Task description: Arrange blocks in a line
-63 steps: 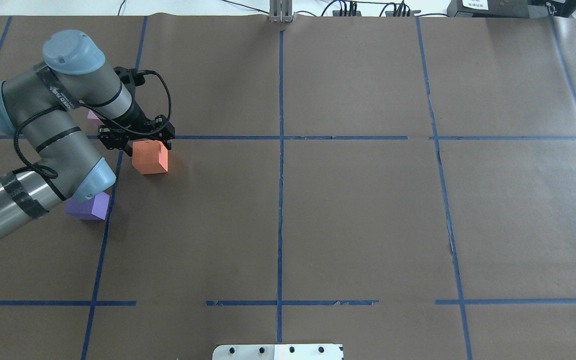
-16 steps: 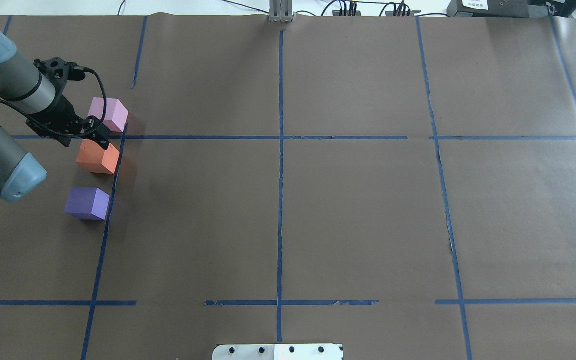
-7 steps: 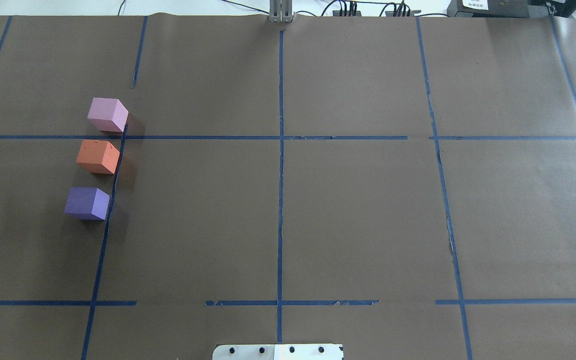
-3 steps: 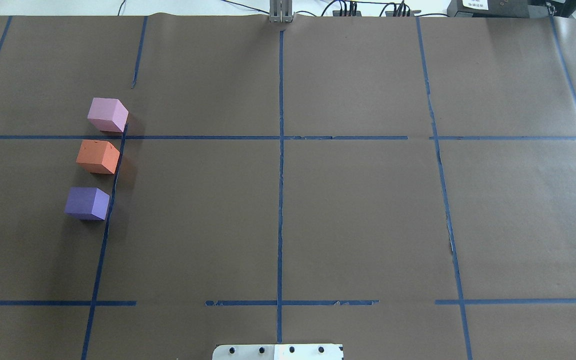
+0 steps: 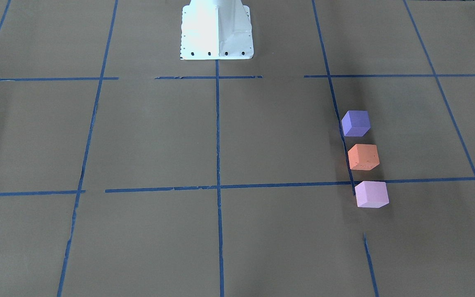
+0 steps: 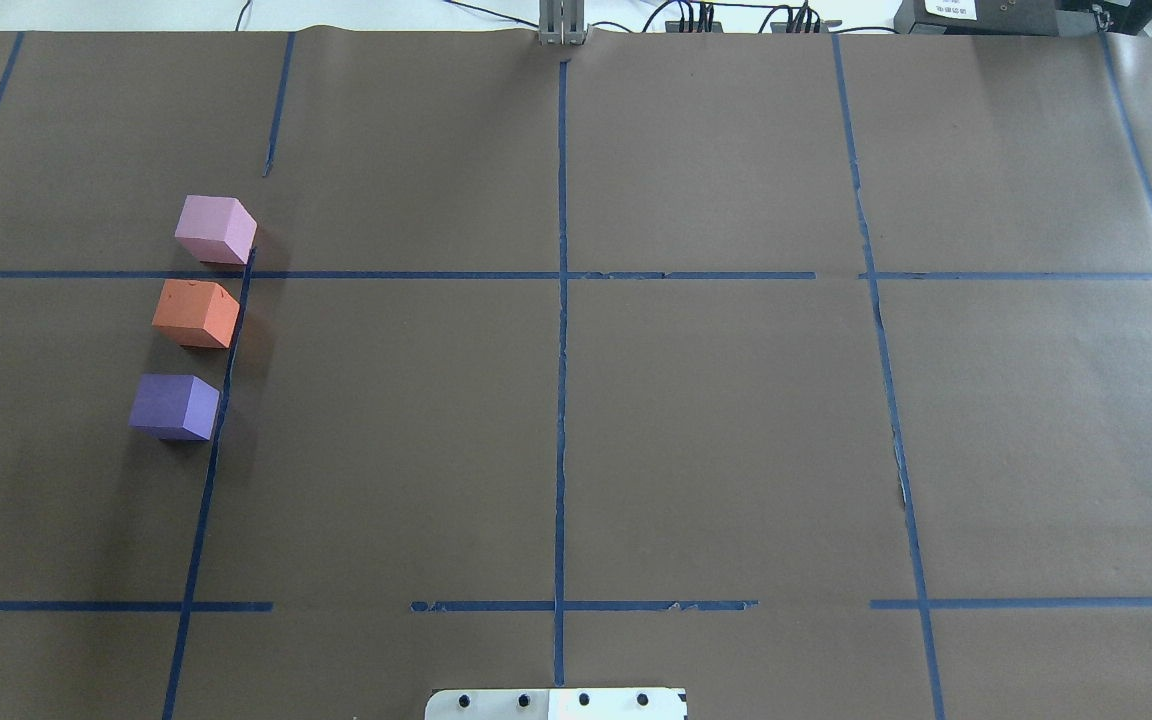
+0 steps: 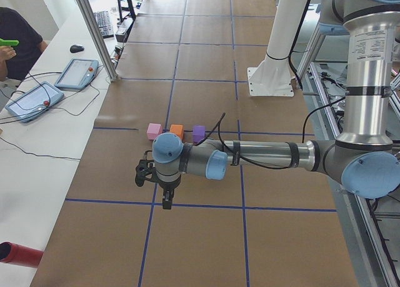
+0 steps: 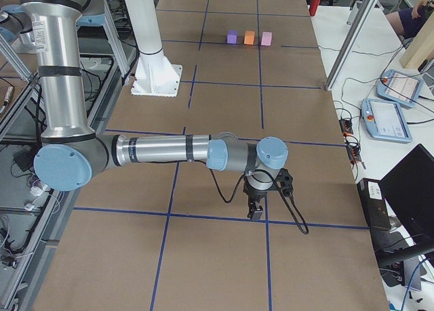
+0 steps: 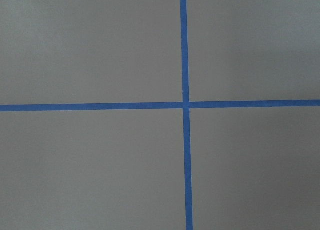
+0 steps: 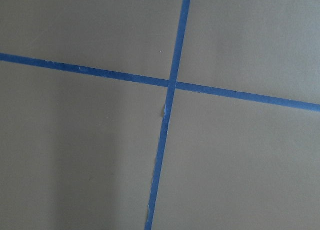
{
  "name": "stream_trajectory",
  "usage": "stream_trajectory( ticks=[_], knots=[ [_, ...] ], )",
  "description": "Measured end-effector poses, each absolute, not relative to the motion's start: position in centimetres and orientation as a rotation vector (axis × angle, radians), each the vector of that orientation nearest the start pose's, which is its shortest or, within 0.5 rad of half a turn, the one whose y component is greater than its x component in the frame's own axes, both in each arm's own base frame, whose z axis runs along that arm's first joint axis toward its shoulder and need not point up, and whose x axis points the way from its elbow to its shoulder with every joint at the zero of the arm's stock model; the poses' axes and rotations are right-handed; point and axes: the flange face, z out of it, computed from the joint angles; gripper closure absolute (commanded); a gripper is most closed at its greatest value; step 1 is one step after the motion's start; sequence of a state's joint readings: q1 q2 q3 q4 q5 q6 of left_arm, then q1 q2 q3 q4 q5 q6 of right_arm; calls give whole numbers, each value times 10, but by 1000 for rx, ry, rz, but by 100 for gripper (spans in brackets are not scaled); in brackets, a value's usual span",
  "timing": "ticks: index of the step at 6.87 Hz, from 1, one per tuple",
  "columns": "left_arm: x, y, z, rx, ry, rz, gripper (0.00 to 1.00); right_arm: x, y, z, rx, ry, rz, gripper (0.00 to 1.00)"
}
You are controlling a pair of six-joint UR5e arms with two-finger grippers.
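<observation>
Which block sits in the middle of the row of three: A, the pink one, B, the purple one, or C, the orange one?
C: the orange block lies between the pink block and the purple block, with a small gap on each side.

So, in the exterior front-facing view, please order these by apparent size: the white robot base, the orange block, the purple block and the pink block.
1. white robot base, clearly largest.
2. pink block, orange block, purple block: nearly alike; pink looks slightly bigger, probably only because it is nearer the camera.
</observation>
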State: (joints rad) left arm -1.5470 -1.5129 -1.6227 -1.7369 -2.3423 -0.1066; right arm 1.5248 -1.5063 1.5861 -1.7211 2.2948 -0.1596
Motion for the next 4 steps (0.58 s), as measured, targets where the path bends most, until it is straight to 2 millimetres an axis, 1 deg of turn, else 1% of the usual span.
stream_trajectory(
  ticks=[2, 4],
  knots=[
    [-54, -473, 641, 50, 782, -38, 0, 44, -515, 637, -26, -727, -171, 0],
    [-54, -470, 631, 30, 783, -46, 0, 44, -515, 637, -26, -727, -171, 0]
  ],
)
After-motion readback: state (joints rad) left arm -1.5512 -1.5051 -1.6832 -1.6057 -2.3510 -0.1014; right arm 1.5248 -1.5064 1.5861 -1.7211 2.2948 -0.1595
